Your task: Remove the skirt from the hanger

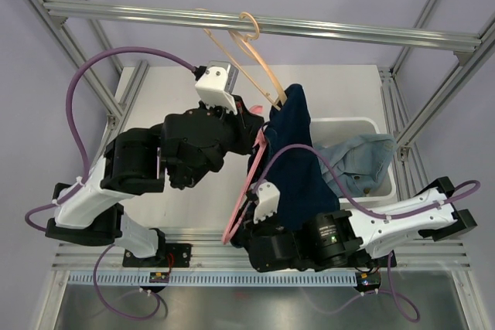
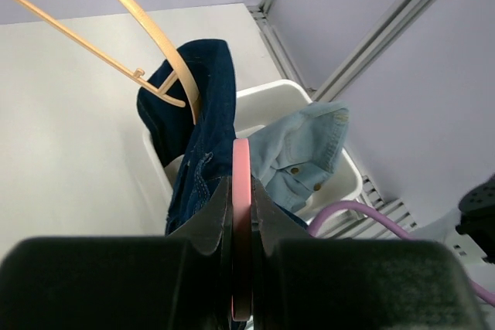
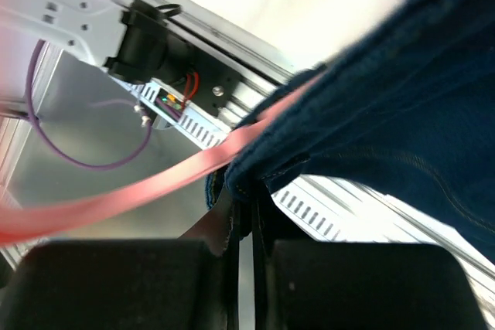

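"Where was the skirt then?"

"The dark denim skirt (image 1: 298, 160) hung in the air between the two arms, over the near corner of the white bin (image 1: 348, 121). It was draped on a pink hanger (image 3: 155, 188). Its top looked caught on the arm of a wooden hanger (image 2: 158, 32), which was hooked on the rail (image 1: 348, 30)."

"And the pincers?"

"The left gripper (image 2: 241, 210) was clamped narrow on the pink hanger's bar. The right gripper (image 3: 246, 218) was down low, pinched tight on the skirt's hem with the stitched edge right at its fingers."

"How would you say the cloth handles?"

"Limp, but thick and weighty for cloth, I'd judge. It's rough enough not to slide out of a pinch, and there's nothing to break. The doubled hem or the waistband gives the firmest bite. A single layer would only bunch, and a hard tug might drag the hanger along with it."

"Anything in the bin?"

"A light-blue denim shirt (image 1: 363, 160), crumpled, just beside the skirt."
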{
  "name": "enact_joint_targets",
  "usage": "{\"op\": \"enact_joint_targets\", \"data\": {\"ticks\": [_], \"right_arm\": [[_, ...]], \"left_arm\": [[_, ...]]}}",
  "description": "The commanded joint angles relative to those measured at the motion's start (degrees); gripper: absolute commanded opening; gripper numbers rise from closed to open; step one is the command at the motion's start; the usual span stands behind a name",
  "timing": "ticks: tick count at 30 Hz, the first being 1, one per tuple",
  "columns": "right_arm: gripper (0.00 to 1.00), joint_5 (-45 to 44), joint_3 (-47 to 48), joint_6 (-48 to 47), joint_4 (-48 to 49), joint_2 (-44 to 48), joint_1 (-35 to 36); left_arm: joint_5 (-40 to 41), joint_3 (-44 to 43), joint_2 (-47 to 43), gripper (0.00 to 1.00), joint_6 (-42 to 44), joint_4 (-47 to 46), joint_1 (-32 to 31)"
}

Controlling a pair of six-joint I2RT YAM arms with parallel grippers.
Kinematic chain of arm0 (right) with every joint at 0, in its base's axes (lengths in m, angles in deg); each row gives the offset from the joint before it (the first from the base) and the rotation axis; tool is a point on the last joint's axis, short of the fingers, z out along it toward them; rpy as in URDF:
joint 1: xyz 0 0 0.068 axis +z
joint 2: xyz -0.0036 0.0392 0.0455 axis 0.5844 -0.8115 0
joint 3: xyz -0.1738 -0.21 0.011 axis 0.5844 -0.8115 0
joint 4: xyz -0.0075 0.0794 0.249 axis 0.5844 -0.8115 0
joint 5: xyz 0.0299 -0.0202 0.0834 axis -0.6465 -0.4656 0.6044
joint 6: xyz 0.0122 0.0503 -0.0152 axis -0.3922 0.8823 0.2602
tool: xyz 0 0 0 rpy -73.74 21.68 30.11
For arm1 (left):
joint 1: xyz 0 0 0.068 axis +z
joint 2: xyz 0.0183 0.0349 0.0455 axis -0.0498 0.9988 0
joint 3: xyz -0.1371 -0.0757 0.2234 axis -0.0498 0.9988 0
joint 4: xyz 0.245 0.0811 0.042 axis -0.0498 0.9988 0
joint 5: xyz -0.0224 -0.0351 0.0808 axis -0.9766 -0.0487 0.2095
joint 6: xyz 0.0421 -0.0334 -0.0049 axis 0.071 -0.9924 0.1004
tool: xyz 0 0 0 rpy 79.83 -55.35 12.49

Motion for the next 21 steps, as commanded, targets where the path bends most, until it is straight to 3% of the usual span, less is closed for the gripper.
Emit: {"op": "enact_joint_targets", "data": {"ticks": [1,5,7,13,16,18,21], "right_arm": [[0.0,-1.62,-4.09,5.56,0.39,5.93,0.76],[0.0,-6.8,-3.84,9.51,-6.71,8.92,0.76],[0.0,-12.23,-2.79,13.27,-12.24,10.85,0.67],[0.0,-22.18,-0.33,15.86,-24.3,19.02,-3.8],[0.0,-24.91,-0.15,4.63,-18.09,22.89,-8.19],[0.0,-23.69,0.2,-9.93,-7.74,24.3,-14.34],[0.0,-21.32,4.13,-26.91,2.38,23.09,-21.72]], "left_arm": [[-1.64,-3.14,-3.1,0.0,-0.92,-9.55,0.12],[-3.67,-0.51,-5.65,0.0,-1.88,-9.21,-0.4],[-6.3,4.91,-9.06,0.0,-3.03,-10.16,-0.4],[-19.65,14.34,-16.2,0.0,-5.4,-11.84,-0.32],[-26.33,18.03,-19.62,0.0,-6.54,-14.03,-0.67],[-28.88,20.23,-21.56,0.0,-7.07,-14.22,-0.84],[-27.06,21.72,-22.87,0.0,-7.86,-11.41,-2.07]]}}
